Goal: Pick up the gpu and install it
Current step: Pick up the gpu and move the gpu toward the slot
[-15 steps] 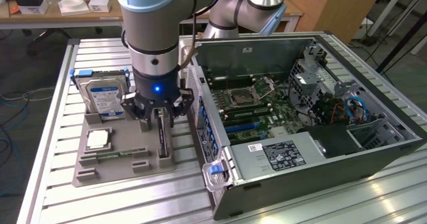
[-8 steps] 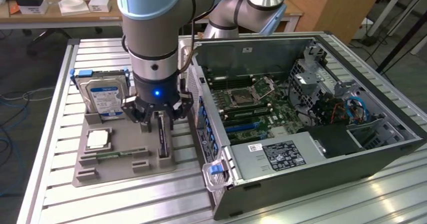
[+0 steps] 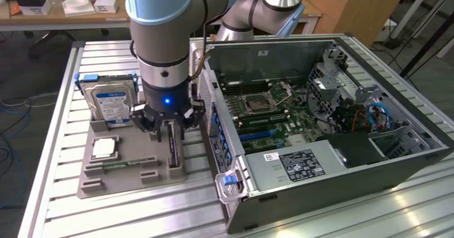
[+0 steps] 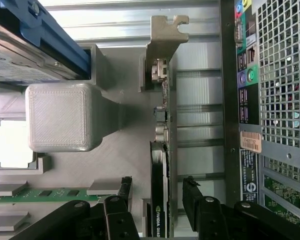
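Item under inspection: the gpu [image 4: 159,165]. It stands on its long edge in a slot of the grey tray [image 3: 135,182], at the tray side nearest the computer case [image 3: 341,185]. Its long axis runs parallel to the case's side wall. The silver bracket [image 4: 164,40] is at the end towards the hard drive [image 3: 112,102].

Surroundings: the hard drive stands upright at the tray's far end. A processor [image 3: 105,147] and a memory stick [image 3: 120,163] lie in the tray on the exterior view's left of the card. The case stands open just beside the tray on the table [image 3: 85,217].

Gripper [image 4: 157,192]: positioned directly above the card, around its middle. The fingers [image 4: 124,192] are spread, one on each side of the card, with a gap visible on both sides.

Appearance: edge-on, a thin card with a black cooler face, small connectors near the bracket and a green logo at the top edge.
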`<state>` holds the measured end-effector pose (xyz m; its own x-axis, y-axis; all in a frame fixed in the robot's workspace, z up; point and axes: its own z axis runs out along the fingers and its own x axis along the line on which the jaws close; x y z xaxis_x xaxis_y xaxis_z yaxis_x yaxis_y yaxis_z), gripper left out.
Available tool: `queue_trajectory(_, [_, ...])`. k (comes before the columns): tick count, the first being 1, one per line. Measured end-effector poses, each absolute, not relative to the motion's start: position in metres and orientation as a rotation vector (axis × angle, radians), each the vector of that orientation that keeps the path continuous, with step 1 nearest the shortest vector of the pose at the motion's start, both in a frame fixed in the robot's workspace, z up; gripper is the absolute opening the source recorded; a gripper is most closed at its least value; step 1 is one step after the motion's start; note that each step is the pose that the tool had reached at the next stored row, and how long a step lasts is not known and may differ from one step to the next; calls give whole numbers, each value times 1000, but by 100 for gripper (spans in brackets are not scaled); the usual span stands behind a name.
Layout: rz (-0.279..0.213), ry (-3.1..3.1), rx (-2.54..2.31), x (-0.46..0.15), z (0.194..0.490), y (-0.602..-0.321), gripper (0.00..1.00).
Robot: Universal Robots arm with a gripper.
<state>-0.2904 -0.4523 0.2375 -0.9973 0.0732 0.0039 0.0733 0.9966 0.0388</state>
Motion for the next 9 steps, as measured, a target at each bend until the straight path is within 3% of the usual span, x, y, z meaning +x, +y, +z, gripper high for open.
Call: queue_trajectory(9, [-61,-3137,-115,-290,236,-452,53])
